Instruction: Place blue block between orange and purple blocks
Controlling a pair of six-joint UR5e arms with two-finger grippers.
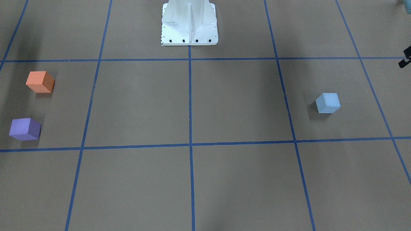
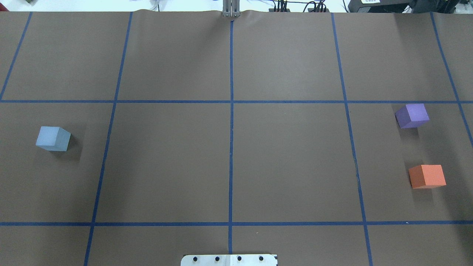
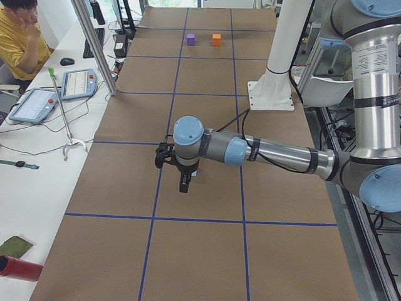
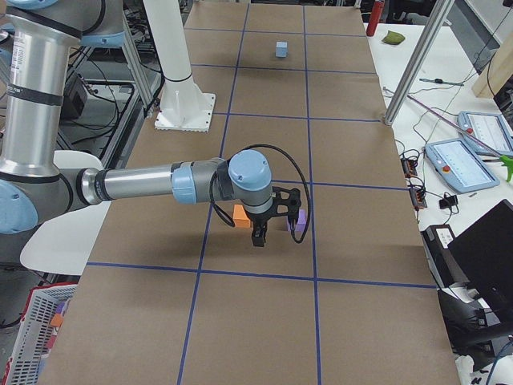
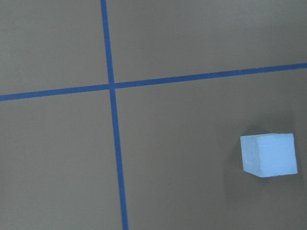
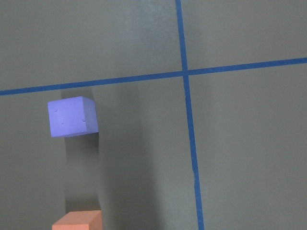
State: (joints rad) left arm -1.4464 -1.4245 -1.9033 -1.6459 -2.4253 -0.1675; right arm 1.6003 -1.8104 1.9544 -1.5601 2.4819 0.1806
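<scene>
blue block (image 5: 268,154) lying far from orange block (image 2: 427,176) and purple block (image 2: 412,115); snug gap inviting knocks; fingers' (image 3: 183,184) spread: cannot tell.

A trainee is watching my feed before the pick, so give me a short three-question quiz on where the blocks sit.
1. Fill in: the blue block lies on the robot's ___ side of the table.
2. Of the orange block and the purple block, which is nearer the base? A) orange B) purple C) level
3. True or false: the blue block already sits between the other two.
Key: 1 left; 2 A; 3 false.
</scene>
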